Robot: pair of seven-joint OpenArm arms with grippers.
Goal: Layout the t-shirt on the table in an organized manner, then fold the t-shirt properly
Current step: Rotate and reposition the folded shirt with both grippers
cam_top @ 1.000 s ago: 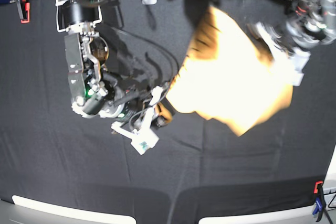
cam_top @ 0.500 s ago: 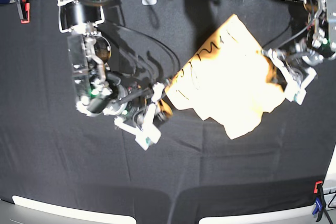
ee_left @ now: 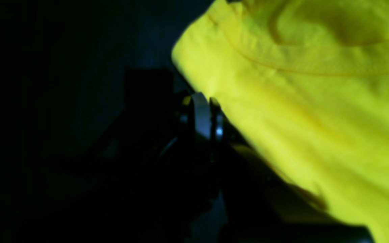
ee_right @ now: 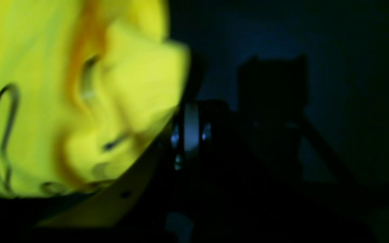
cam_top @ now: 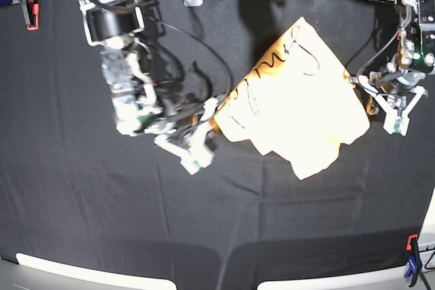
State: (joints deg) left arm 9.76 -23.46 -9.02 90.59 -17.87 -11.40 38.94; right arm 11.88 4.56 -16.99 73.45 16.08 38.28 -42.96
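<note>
Stretching between both arms, the t-shirt (cam_top: 292, 110) hangs bunched above the table (cam_top: 81, 208), far right of centre. Left gripper (cam_top: 380, 103) and right gripper (cam_top: 207, 115) each pinch an edge (jaws closed on cloth). Layout unfinished; folding not begun.

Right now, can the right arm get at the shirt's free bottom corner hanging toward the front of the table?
Probably not. The right gripper looks shut on the shirt at its near edge, so it would have to let go first. That corner itself lies uncovered.
</note>
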